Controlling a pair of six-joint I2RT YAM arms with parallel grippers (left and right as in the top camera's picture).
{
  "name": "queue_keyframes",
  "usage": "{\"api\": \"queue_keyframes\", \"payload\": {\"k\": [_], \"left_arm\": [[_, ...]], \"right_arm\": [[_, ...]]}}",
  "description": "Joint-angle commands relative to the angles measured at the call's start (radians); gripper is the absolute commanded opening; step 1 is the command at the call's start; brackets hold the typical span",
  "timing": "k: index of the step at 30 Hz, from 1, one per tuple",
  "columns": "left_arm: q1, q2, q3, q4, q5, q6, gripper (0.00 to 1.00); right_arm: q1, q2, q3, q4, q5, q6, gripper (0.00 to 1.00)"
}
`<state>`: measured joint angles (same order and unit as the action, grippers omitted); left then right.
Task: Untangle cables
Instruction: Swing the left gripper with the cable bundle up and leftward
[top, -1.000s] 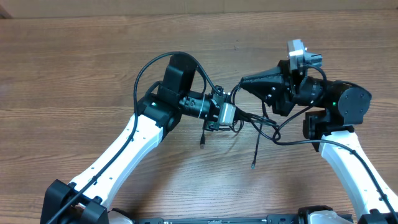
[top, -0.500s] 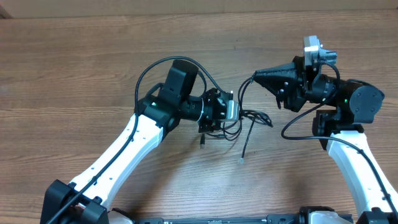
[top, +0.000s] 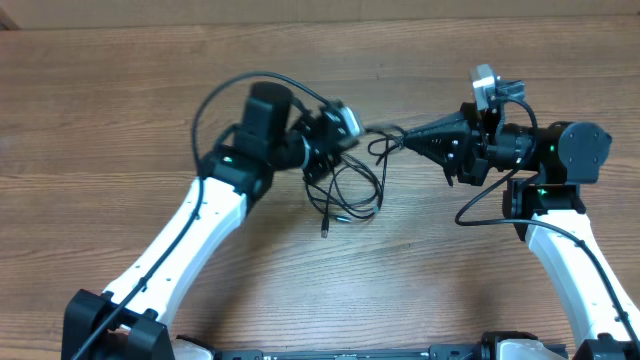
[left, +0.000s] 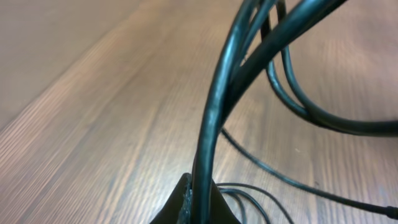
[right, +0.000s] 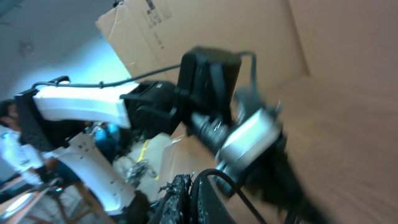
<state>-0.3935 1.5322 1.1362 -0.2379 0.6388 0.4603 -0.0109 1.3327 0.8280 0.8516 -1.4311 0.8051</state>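
Nearest the arms' bases, a loose plug (top: 325, 231) rests on the table (top: 120, 150). It is the low end of the cables (top: 378, 188), which sag in slack loops from between the two grippers. Just beyond the loops, the left gripper (top: 350, 127) is pinched tight on a bundle of strands. Its wrist view shows them rising out of the closed fingertips (left: 177, 208). Close by on the right, the right gripper (top: 405, 137) is closed too, apparently on one strand, with its tip facing the left one. The tangle runs left to right between them, the right one higher, and opening the right gripper to let go looks like the next move. The left arm's own thick cord (top: 205, 105) arcs at the far left, out of the path.
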Motion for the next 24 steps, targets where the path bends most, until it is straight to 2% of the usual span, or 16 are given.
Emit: {"api": "queue_keyframes", "payload": {"k": [1,6,9,11,13,14,15,19,24], "left_arm": [[0.045,0.001,0.010,0.031,0.039,-0.124,0.04],[0.066,0.001,0.010,0.094,0.123,-0.124,0.04],[0.066,0.000,0.010,0.125,0.134,-0.124,0.04],[0.066,-0.004,0.010,0.143,0.149,-0.125,0.04],[0.066,-0.012,0.010,0.156,0.160,-0.125,0.04],[0.066,-0.017,0.010,0.162,0.163,-0.125,0.04],[0.066,-0.023,0.011,0.167,0.163,-0.125,0.04],[0.069,-0.056,0.011,0.169,0.161,-0.124,0.04],[0.091,-0.113,0.011,0.168,0.155,-0.125,0.04]], "right_arm": [[-0.004,-0.001,-0.002,-0.039,-0.060,-0.012,0.04],[-0.003,-0.001,-0.003,-0.177,-0.094,-0.075,0.05],[-0.003,-0.001,-0.003,-0.274,-0.094,-0.124,0.24],[-0.003,-0.001,-0.003,-0.341,-0.097,-0.161,0.33],[-0.003,-0.001,-0.003,-0.422,-0.097,-0.206,0.50],[-0.003,-0.001,-0.003,-0.457,-0.097,-0.229,0.72],[-0.003,-0.001,-0.003,-0.496,-0.097,-0.262,1.00],[-0.003,-0.001,-0.003,-0.591,-0.097,-0.344,1.00],[-0.003,-0.001,-0.003,-0.597,-0.097,-0.343,1.00]]}}
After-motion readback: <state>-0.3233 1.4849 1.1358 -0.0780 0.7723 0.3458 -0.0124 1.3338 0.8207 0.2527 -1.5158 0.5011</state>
